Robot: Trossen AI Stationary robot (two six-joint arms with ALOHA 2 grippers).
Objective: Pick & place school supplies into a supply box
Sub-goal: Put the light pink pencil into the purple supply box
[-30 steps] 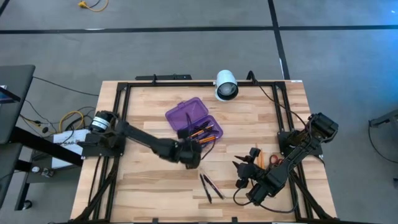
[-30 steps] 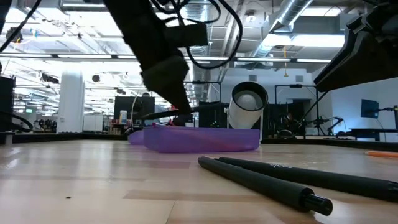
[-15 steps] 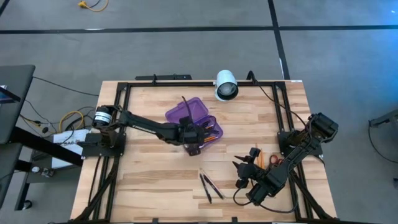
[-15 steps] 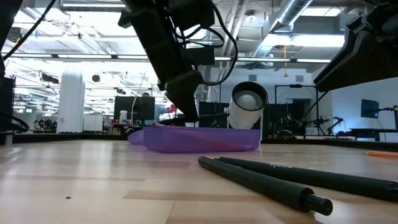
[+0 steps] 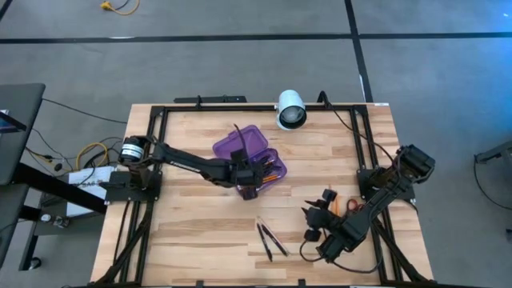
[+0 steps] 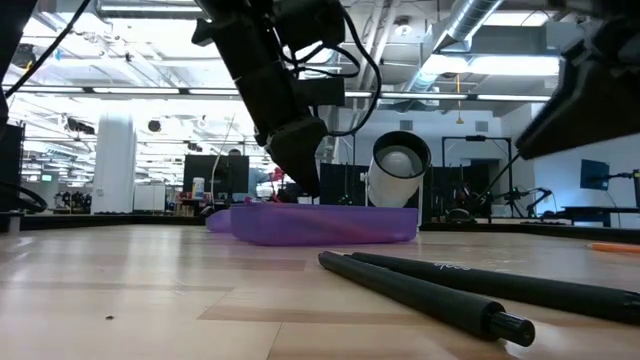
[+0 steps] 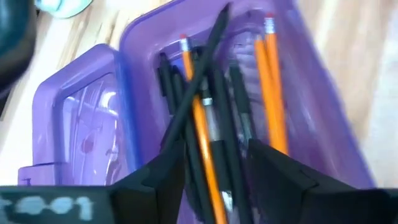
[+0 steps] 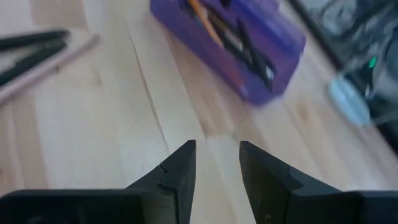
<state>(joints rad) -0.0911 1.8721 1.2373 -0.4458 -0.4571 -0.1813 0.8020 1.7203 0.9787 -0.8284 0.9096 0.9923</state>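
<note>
Over the middle of the wooden table [image 5: 192, 216], the left gripper [image 5: 250, 181] hangs directly above the open tray of the purple supply box [image 5: 250, 157], whose hinged lid lies flat beside it. Its wrist view shows the two fingers [image 7: 163, 172] spread apart with nothing clamped between them; below them lie orange pencils [image 7: 268, 87] and black pens [image 7: 202, 81] in the tray, one pen crossing the others at a slant. How many items are inside cannot be counted, as the arm covers part of the tray from above and the low view shows only the box's side wall [image 6: 320, 222]. Further right and nearer the front edge, two black pens [image 5: 270, 240] lie loose on the bare wood, well apart from the box. The right gripper [image 5: 314, 214] waits beyond them near the table's right side, its fingers [image 8: 177, 171] parted and empty. Just beside it lie scissors with orange-red handles [image 5: 353, 206] and two orange pencils [image 5: 335, 203], all partly hidden by the right arm. A white cylindrical camera [image 5: 291, 110] stands at the rear edge.
</note>
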